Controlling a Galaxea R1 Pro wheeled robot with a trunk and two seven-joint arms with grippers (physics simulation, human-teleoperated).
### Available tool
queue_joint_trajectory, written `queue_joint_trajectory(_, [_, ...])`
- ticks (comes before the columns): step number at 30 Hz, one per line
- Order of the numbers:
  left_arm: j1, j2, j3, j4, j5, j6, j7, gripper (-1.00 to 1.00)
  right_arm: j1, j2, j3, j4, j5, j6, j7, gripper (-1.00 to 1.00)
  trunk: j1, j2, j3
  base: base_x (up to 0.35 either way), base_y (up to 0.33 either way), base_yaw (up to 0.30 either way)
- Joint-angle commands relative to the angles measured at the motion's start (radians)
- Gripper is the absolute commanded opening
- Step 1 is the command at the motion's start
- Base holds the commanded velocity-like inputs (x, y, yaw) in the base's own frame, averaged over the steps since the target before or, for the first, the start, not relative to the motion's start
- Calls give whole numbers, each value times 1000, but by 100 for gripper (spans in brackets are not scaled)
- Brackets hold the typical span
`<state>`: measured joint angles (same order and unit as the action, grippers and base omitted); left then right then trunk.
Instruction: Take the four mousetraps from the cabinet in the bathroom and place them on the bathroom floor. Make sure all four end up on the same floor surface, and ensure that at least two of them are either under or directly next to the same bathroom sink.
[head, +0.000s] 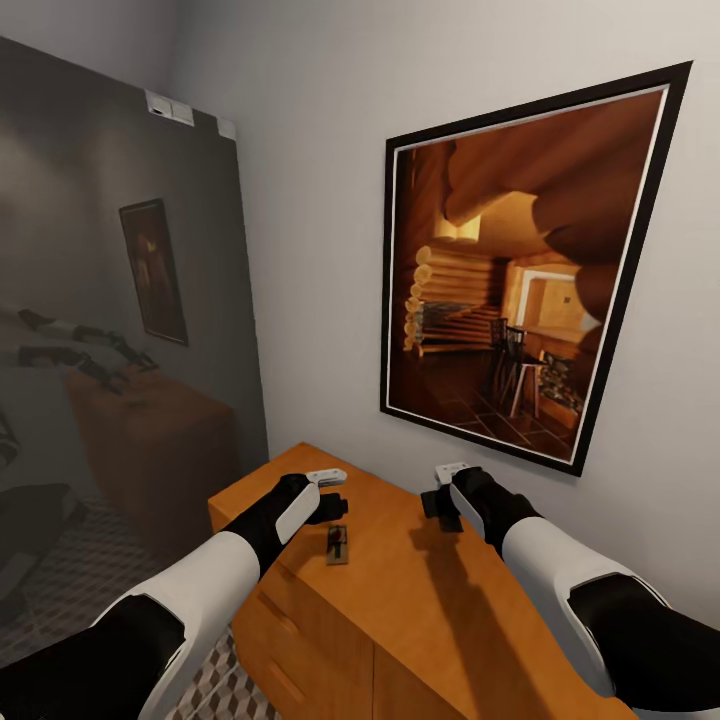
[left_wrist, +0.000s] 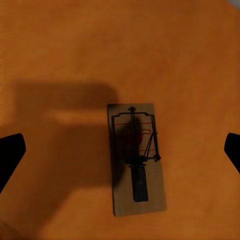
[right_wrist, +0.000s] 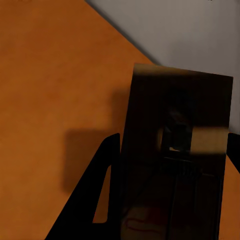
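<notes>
Below the spread left hand (left_wrist: 120, 150), a trap (left_wrist: 137, 159) lies flat on the cabinet (head: 420, 590). Right hand (right_wrist: 170, 170) pinches another trap (right_wrist: 175, 150). Pickup step; next, lower left and close.

held mousetrap (right_wrist: 175, 160) cut off, dark, blurred

Found one small flat brown wooden mousetrap (head: 337, 545) on the flat top of the low orange-brown wooden cabinet (head: 430, 620), beneath the left gripper (head: 338, 508). Found a second mousetrap (right_wrist: 175, 150) to its right, between the right gripper's (head: 432, 500) fingers, above that top. Noted a black-framed picture (head: 520, 270) on the wall behind the cabinet.
</notes>
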<state>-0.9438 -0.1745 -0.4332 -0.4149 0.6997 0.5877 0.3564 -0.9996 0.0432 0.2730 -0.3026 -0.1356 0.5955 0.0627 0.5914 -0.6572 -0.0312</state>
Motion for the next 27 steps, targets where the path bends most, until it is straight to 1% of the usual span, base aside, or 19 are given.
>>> queue_joint_trajectory(1, [-1, 0, -4, -1, 9, 2, 9, 100, -1, -1, 8, -1, -12, 4, -1, -100, 0, -2, -2, 0, 0, 0])
queue_joint_trajectory(17, [-1, 0, -4, 2, 10, 3, 12, 100, -1, -1, 8, -1, -11, 4, -1, -100, 62, -114, -52, 0, 0, 0])
queue_joint_trajectory(27, [-1, 0, -5, 4, 11, 5, 2, 100, -1, -1, 8, -1, -9, 4, -1, -100, 62, -114, -52, 0, 0, 0])
